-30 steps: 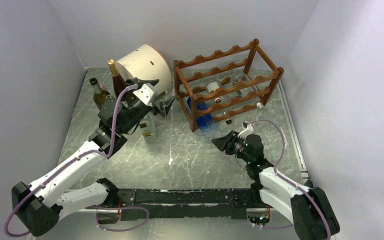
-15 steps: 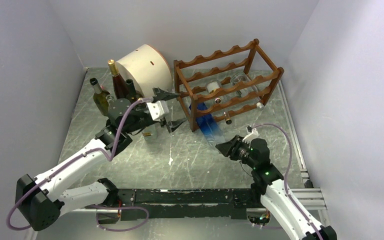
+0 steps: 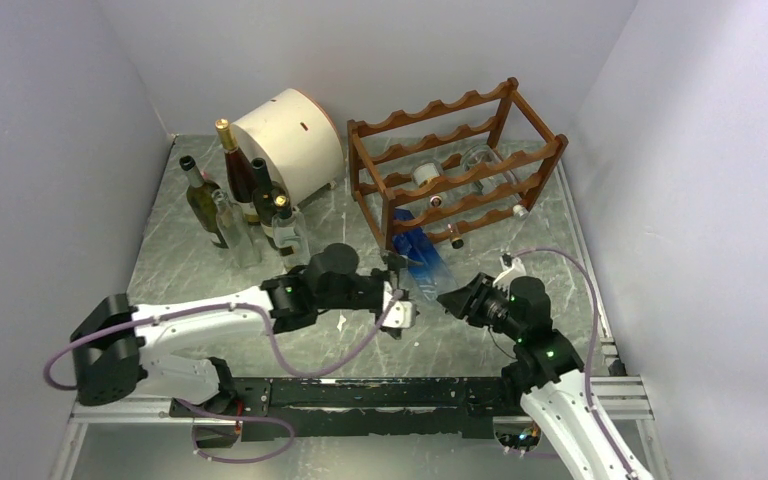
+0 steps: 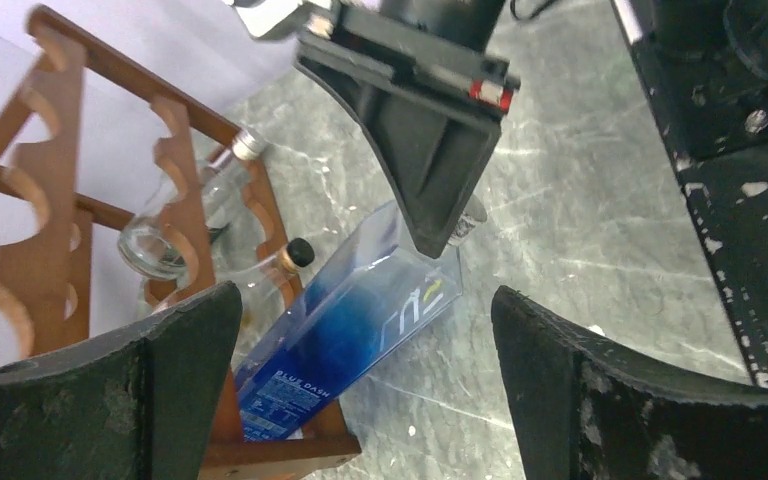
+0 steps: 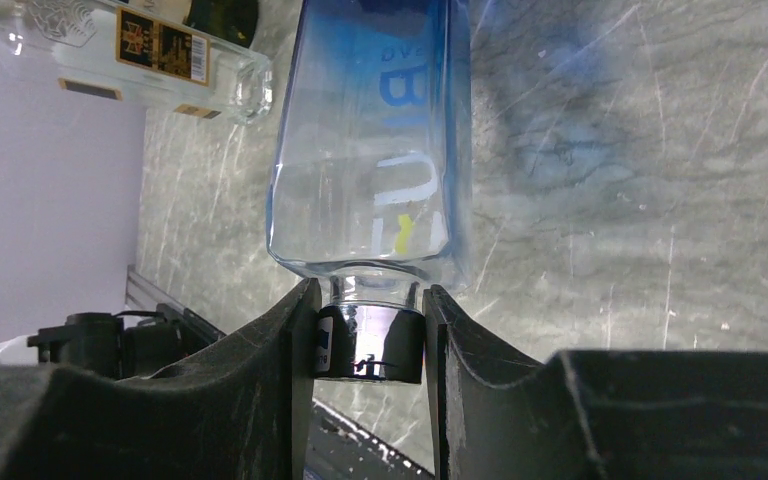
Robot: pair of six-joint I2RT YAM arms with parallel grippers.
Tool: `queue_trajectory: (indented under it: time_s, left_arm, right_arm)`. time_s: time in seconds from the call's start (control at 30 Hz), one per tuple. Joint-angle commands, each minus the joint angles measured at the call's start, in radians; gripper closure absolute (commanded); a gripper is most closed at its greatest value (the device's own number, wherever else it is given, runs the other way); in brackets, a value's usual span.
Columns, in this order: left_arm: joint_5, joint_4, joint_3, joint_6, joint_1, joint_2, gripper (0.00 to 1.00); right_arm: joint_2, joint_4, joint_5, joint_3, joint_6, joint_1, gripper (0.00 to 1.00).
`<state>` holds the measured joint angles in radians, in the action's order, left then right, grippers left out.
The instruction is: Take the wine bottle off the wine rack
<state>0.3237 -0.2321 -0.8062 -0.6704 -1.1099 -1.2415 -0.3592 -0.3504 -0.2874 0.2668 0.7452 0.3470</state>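
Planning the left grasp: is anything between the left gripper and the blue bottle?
Nothing visible. The open left gripper faces the bottle on its bare side; the right gripper is shut only on the cap.

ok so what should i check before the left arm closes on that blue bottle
1. Right gripper shut on the blue bottle at its cap: ok.
2. Left gripper open wide enough for the bottle's body: ok, one finger on either side of it.
3. Bottle free of the wine rack: not ok, its base end lies in the bottom tier.
4. Clear bottle beside it in the rack not touching it: cannot tell.
5. Standing bottles apart from the left arm: ok.
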Motion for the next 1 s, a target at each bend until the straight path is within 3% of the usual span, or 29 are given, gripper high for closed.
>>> queue_trajectory:
  time_s: [0.0,0.2,0.37,0.5,0.67,0.77,0.87,0.97]
  left_arm:
    - [-0.031,0.074,-0.106,-0.156,-0.023,-0.125,0.01]
    - [-0.07,0.013,-0.117,-0.282,-0.068,-0.26,0.01]
    - [-0.086,0.118,-0.217,-0.338,-0.096,-0.37,0.01]
    - [-0.139,0.015,-0.21,-0.371,-0.102,-0.411,0.01]
    - [-0.166,0.093,-0.264,-0.433,-0.103,-0.47,0.03]
    - [-0.181,0.058,-0.256,-0.435,-0.103,-0.474,0.06]
    - [-0.19,0.006,-0.263,-0.42,-0.103,-0.478,0.15]
    - [-0.223,-0.019,-0.281,-0.416,-0.107,-0.494,0.38]
  right_arm:
    - [0.039,-0.092,-0.06,0.101,0.004,0.007,1.0]
    - [0.037,-0.222,-0.045,0.197,-0.028,0.008,1.0]
    - [0.057,-0.258,-0.055,0.216,-0.025,0.008,1.0]
    - [0.082,-0.272,-0.063,0.21,-0.012,0.007,1.0]
    - [0.086,-0.313,-0.065,0.25,-0.023,0.007,1.0]
    - [0.089,-0.353,-0.044,0.287,-0.04,0.007,1.0]
    - [0.093,-0.373,-0.042,0.304,-0.044,0.007,1.0]
    - [0.099,-0.377,-0.052,0.319,-0.044,0.007,1.0]
